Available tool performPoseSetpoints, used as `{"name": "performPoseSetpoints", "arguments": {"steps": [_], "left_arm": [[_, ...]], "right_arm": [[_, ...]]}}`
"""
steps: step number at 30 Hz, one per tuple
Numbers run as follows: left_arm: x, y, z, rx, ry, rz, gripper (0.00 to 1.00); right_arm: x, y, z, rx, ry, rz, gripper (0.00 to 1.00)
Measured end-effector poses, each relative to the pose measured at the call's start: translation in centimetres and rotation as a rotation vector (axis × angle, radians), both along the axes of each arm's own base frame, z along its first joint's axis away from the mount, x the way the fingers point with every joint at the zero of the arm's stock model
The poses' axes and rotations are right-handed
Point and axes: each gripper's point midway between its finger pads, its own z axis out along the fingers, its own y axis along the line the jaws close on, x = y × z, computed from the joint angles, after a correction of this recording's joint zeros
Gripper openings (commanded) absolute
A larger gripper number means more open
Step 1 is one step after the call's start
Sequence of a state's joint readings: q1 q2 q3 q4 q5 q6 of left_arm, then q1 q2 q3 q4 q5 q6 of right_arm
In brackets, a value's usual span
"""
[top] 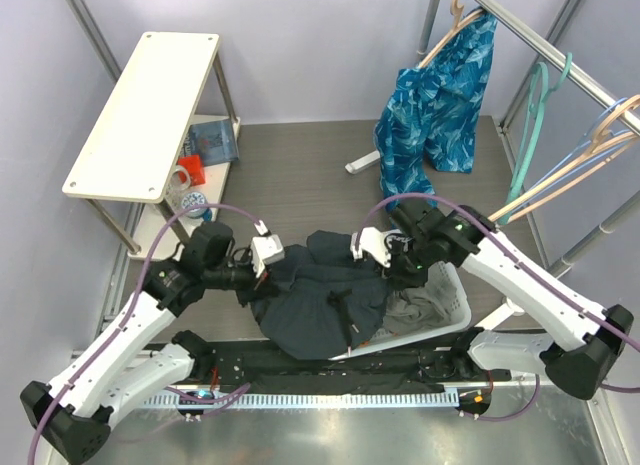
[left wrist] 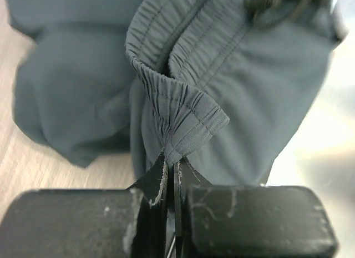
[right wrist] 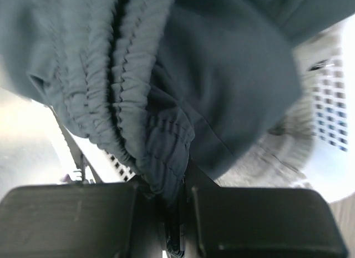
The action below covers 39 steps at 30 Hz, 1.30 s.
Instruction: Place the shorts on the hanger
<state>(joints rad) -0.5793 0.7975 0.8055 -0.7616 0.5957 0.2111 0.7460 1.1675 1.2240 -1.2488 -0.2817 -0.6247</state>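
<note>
The dark navy shorts hang bunched between my two grippers, above the front of the table and the basket's left end. My left gripper is shut on the elastic waistband; in the left wrist view the gathered band runs into its closed gripper. My right gripper is shut on the waistband's other side, and in the right wrist view a thick fold of the shorts fills that gripper. The beige hanger hangs on the rail at far right, away from both grippers.
A white laundry basket with a grey cloth sits under my right arm. A blue leaf-patterned garment hangs from the rail beside a teal hanger. A white shelf stands at the back left.
</note>
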Motion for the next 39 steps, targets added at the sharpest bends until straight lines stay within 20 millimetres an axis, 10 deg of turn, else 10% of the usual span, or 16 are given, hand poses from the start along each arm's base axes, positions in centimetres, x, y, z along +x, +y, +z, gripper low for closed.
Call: {"name": "performPoseSetpoints", "arguments": {"steps": [8,15,19,24,30,39], "left_arm": [[0.7,2.0,-3.5,0.127,-0.132,-0.051,0.08],[1.5,3.5,-5.4,0.229,-0.176,-0.044,0.48],[1.2,3.6,-4.6,0.212,-0.191,-0.038,0.65],[1.6,3.2,-0.2,0.14,-0.275,-0.009,0.8],[3.4,1.5,8.7,0.007,-0.374,0.049,0.84],[9.4,-5.8,21.0,-0.225,-0.427,0.065,0.84]], "right_arm": [[1.7,0.0,-4.4,-0.113,0.004,0.048,0.09],[3.3,1.0,-6.3,-0.169,0.031,0.078,0.69],[4.0,1.7,-4.0,-0.137,-0.005,0.077,0.81],[4.8,2.7,2.5,-0.003,-0.134,0.048,0.9],[3.0,2.8,15.0,0.323,-0.379,0.028,0.91],[0.5,-2.0,29.2,0.76,-0.718,-0.214,0.9]]}}
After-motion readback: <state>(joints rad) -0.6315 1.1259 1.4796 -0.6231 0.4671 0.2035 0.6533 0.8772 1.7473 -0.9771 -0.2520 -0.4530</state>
